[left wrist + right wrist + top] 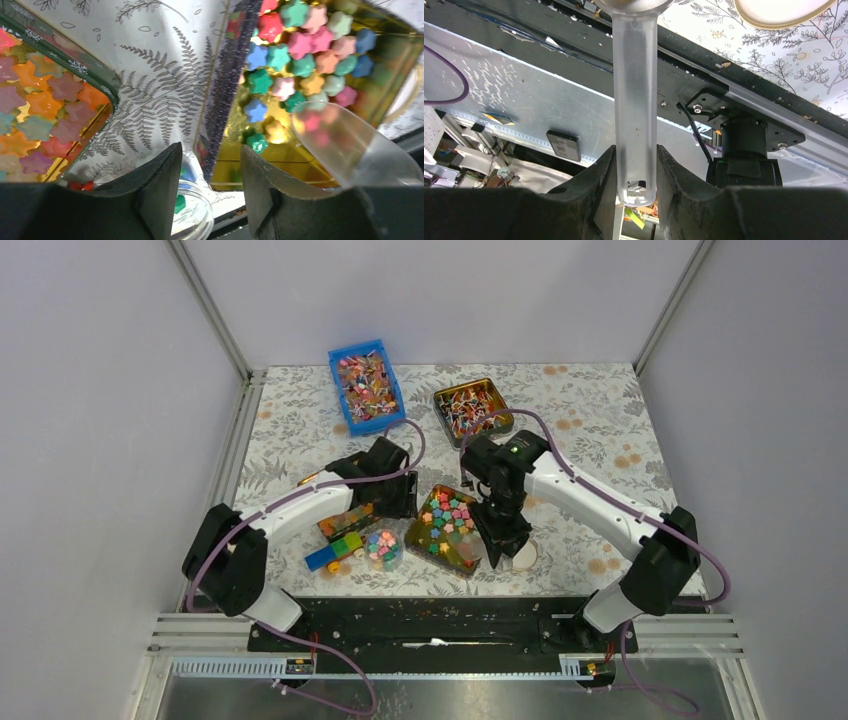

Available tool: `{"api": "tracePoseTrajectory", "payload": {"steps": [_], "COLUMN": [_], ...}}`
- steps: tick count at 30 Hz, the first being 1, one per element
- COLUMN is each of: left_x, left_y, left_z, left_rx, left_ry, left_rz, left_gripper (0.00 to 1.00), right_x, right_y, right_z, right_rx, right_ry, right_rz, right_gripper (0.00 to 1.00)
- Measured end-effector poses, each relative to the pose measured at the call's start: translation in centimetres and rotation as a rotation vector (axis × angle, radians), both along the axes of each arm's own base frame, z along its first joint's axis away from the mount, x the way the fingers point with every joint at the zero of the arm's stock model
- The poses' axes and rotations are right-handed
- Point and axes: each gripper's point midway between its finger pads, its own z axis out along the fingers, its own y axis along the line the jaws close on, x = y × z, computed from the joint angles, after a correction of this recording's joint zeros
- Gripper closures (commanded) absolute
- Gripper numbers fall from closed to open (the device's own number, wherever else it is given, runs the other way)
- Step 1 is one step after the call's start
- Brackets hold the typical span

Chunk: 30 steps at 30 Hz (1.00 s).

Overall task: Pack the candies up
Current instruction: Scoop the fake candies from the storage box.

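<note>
- Candies [300, 45] lie piled in the open gold tin [220, 100], and a few more sit in a small jar [383, 548] just left of the tin's near corner.
- The left claw [210, 150] hangs half open above the tin's left wall, gripping nothing.
- The right claw [635, 150] is clamped on the handle of a clear scoop [634, 75], whose bowl is over the tin's right side.
- A round lid [524, 556] lies just right of the tin.

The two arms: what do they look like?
The left arm and right arm match: white tube-like links between chunky black joints, a purple cable looping along each, and black wedge-shaped fingers. A small green light glows on the right one.
</note>
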Motion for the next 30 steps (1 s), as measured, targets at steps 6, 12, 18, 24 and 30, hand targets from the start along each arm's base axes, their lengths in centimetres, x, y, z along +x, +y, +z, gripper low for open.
{"api": "tracePoseTrajectory", "payload": {"steps": [6, 12, 18, 24, 30], "left_x": [-0.5, -0.9, -1.1, -1.2, -1.0], "left_y": [0.7, -0.1, -0.5, -0.8, -1.0], "left_z": [-2.8, -3.7, -3.7, -3.6, -3.4], "left_rx": [0.092, 0.119, 0.12, 0.119, 0.118], "left_ry": [0.052, 0.06, 0.058, 0.057, 0.063], "left_rz": [-0.026, -0.064, -0.079, -0.083, -0.074], "left_gripper": [0.64, 0.75, 0.81, 0.84, 0.86], "right_x": [-0.6, -0.9, 0.0, 0.8, 1.1], "right_y": [-0.3, -0.4, 0.7, 1.8, 2.1], "right_z": [-0.1, -0.6, -1.3, -1.8, -2.1], "right_rx": [-0.041, -0.088, -0.108, -0.117, -0.144], "right_ry": [0.072, 0.133, 0.163, 0.2, 0.232], "right_rz": [0.02, 0.03, 0.029, 0.036, 0.044], "right_gripper": [1.0, 1.0, 1.0, 1.0, 1.0]}}
